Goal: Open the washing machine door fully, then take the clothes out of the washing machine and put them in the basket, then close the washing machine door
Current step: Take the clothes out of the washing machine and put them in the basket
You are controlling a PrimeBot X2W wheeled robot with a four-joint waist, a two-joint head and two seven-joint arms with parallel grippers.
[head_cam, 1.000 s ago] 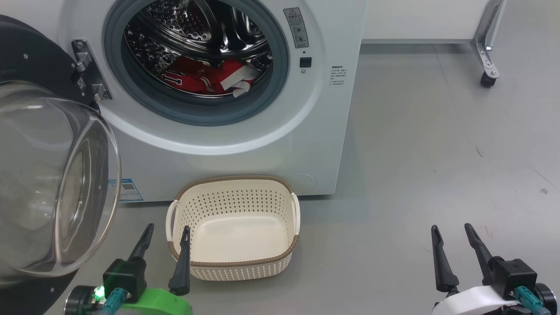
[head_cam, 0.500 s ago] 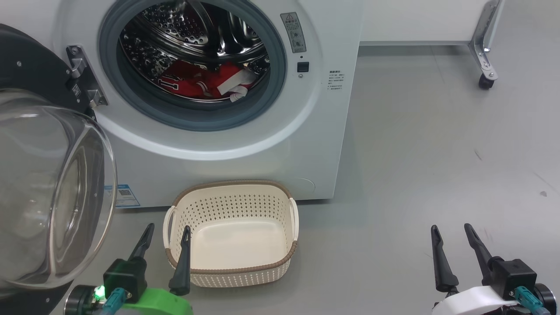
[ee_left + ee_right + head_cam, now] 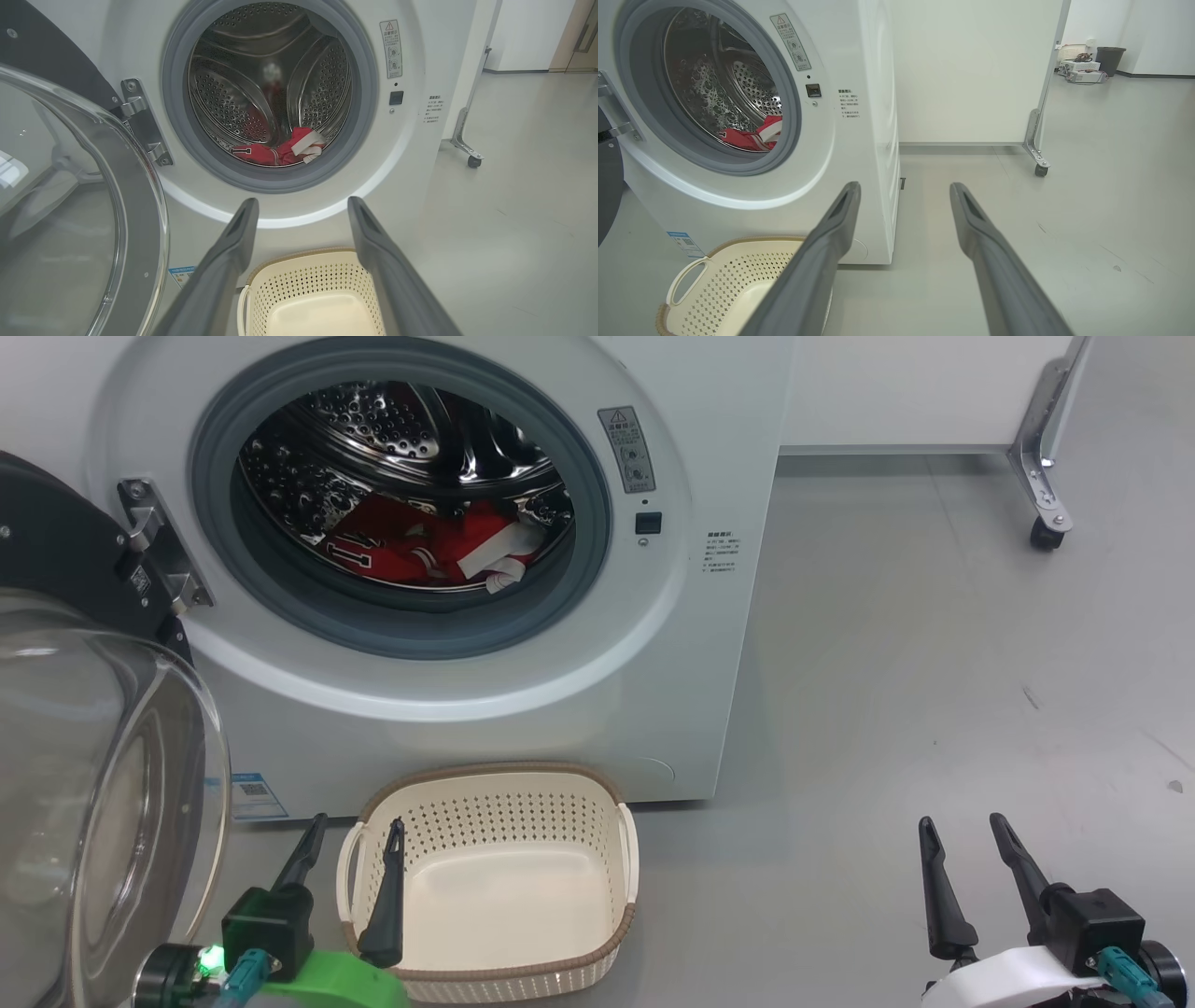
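Note:
The white washing machine [image 3: 467, 709] fills the upper left of the head view. Its door [image 3: 93, 803] hangs swung open at the left, its glass bowl bulging toward me. Red clothes [image 3: 411, 551] with white trim lie at the bottom of the steel drum, also seen as clothes [image 3: 278, 149] and clothes [image 3: 749, 135]. The cream basket [image 3: 495, 877] sits empty on the floor before the machine. My left gripper [image 3: 357, 821] is open beside the basket's left rim, holding nothing. My right gripper [image 3: 962, 821] stands open over bare floor at the lower right.
A white panel on a metal leg with a caster [image 3: 1046, 532] stands at the back right. Grey floor [image 3: 934, 709] stretches right of the machine. In the right wrist view, a dark bin [image 3: 1110, 58] and boxes sit far off by the wall.
The whole head view has shifted: machine and basket sit lower in the picture, so the camera moved. Both grippers stay open in the same spots.

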